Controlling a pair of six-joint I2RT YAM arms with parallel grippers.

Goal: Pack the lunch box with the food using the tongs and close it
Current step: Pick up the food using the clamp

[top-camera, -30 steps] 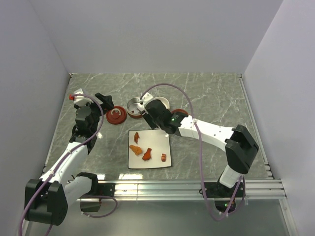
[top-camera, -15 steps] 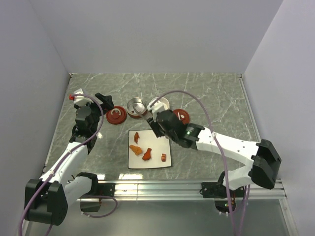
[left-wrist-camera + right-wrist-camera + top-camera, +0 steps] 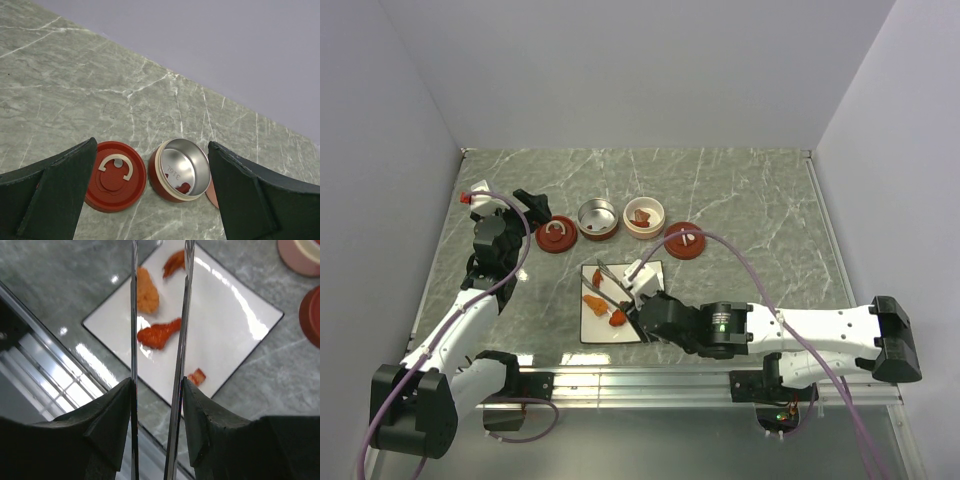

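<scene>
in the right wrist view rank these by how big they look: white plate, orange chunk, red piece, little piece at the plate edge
1. white plate, by far the largest
2. orange chunk and red piece, too alike to rank
3. little piece at the plate edge, smallest

Marble table [image 3: 750, 190]: plate [image 3: 595, 333], lids [image 3: 555, 237], containers [image 3: 598, 219].

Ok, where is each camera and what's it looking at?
Top camera: high behind the robot, looking down on the table; the left arm and right arm show.
Left wrist camera: on the left arm, looking past the open left gripper at a red lid and a steel pot.
Right wrist camera: on the right arm, looking along the tongs held by the right gripper at the plate with food.
Shared: top and right wrist both show plate and tongs.
</scene>
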